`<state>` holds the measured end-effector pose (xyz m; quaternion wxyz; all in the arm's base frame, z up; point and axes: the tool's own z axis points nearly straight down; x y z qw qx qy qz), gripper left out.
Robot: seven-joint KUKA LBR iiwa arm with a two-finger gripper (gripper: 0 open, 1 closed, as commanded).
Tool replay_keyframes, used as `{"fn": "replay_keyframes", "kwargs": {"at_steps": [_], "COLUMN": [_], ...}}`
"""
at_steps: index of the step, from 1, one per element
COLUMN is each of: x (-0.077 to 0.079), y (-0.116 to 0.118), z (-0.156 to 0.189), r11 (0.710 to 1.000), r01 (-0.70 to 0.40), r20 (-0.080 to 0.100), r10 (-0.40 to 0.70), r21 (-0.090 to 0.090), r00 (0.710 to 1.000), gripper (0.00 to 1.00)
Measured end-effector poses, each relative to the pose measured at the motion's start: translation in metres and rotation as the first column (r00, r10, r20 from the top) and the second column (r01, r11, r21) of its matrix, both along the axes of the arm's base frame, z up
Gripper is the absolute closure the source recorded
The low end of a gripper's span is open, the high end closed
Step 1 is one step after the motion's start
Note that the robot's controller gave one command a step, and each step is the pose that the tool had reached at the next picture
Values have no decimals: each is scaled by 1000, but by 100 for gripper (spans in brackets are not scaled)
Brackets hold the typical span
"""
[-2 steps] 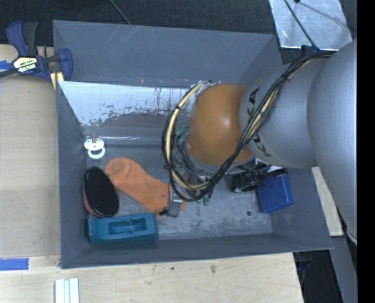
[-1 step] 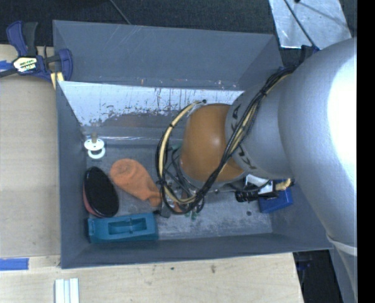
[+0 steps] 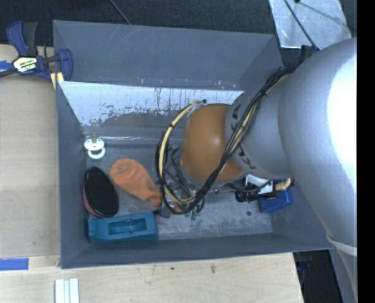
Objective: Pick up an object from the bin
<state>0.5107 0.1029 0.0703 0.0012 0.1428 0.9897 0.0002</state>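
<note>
Orange crumpled soft lump point(image 3: 131, 176) lies on the bin point(image 3: 175, 55) floor, left of centre. Its right end is at or just beside the gripper point(image 3: 173, 199), which sits low among its own cables; open or closed cannot be told. Risks: the limp lump may slip free, or the black oval brush point(image 3: 100, 193) beside it and the teal block point(image 3: 123, 228) by the lower wall may get nudged.

The end effector point(image 3: 172, 201) hangs low beside a floppy orange lump point(image 3: 132, 177) near a teal box point(image 3: 122, 228).
</note>
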Motion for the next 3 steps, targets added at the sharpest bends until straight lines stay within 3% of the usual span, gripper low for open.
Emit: {"fn": "replay_keyframes", "kwargs": {"at_steps": [1,2,3], "x": [23,23,12], "y": [-8,-8,23], "z": [77,77,184], "r11": [1000,1000,1000], "r01": [10,10,-1], "r20": [0,0,0], "r10": [-10,-10,1], "r21": [0,0,0], "r00": [1000,1000,1000], "gripper": [100,100,100]}}
